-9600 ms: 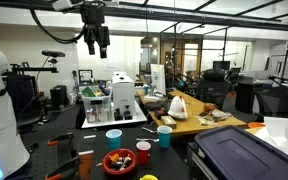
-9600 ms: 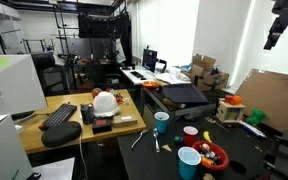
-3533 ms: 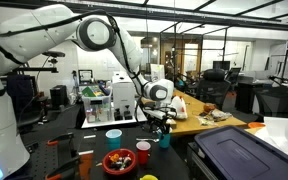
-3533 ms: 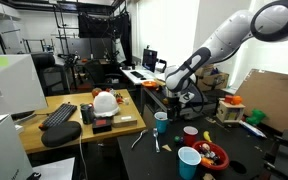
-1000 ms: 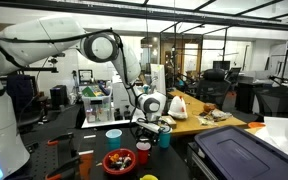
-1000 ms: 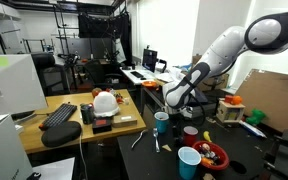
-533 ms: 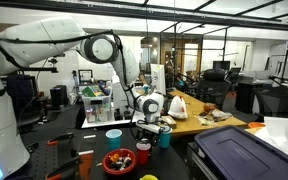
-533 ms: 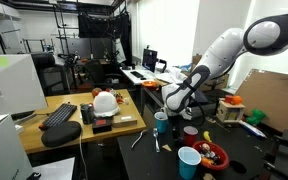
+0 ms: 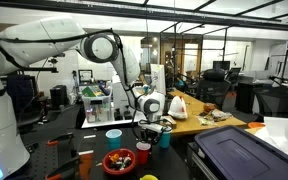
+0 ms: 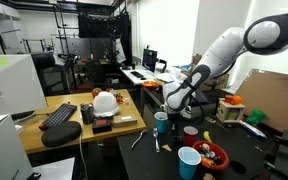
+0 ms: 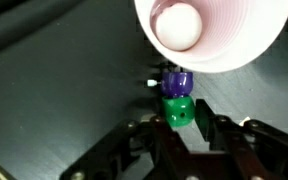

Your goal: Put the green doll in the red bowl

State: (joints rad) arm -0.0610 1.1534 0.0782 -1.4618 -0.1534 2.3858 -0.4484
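Observation:
In the wrist view the green doll, a small green block with a purple ball on top, stands on the dark table between my fingers. My gripper is shut on its green body. In both exterior views the gripper is low over the table, and the doll is too small to make out there. The red bowl, shallow and holding several small colourful things, sits near the table's front edge, a short way from the gripper.
Just beyond the doll stands a red cup with a white ball inside. The red cup, a teal cup and a blue cup stand around the gripper. A dark laptop-like lid lies nearby.
The jaws have closed from wide open onto the green doll. The arm has moved far down and across.

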